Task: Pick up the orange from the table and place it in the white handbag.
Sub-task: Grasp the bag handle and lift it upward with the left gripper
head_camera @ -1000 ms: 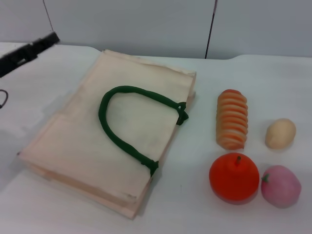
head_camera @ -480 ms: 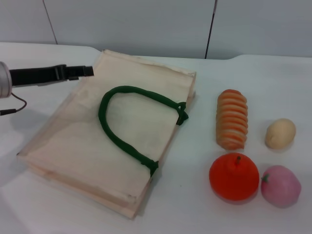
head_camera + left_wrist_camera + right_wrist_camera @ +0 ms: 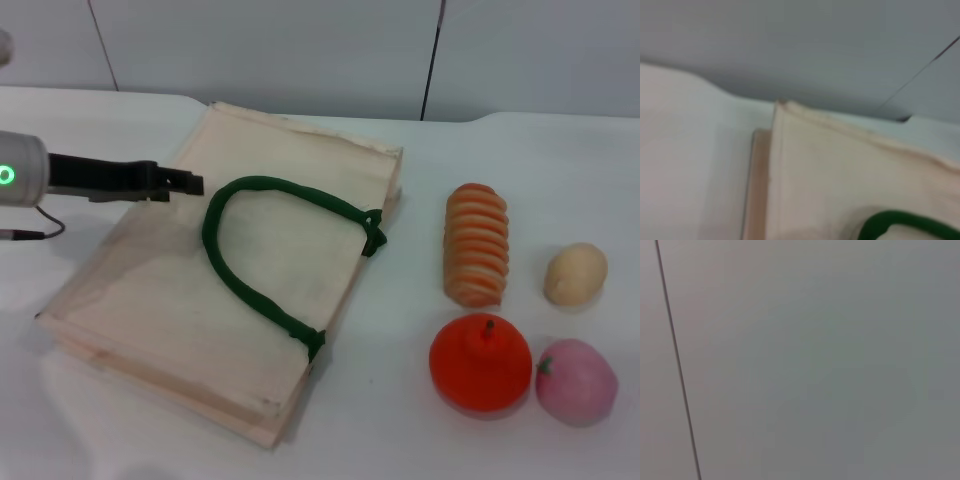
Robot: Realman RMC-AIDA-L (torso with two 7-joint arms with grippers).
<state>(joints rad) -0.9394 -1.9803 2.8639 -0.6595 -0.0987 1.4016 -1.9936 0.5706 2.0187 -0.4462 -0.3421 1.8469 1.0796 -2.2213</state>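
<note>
White worktop [image 3: 400, 420] holds the orange [image 3: 480, 361] beside the white handbag [image 3: 260, 290], left gripper [image 3: 190, 184] above it, fingers unclear.

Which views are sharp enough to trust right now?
Head view: sharp; orange and left end effector over the white handbag read clearly. Left wrist view: soft, bag edge smeared. Right wrist view: only a blank wall, no useful detail.

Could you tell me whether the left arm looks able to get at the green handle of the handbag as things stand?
Probably yes. The left end effector hovers over the white handbag, just beside the green handle, and nothing lies between them.
</note>
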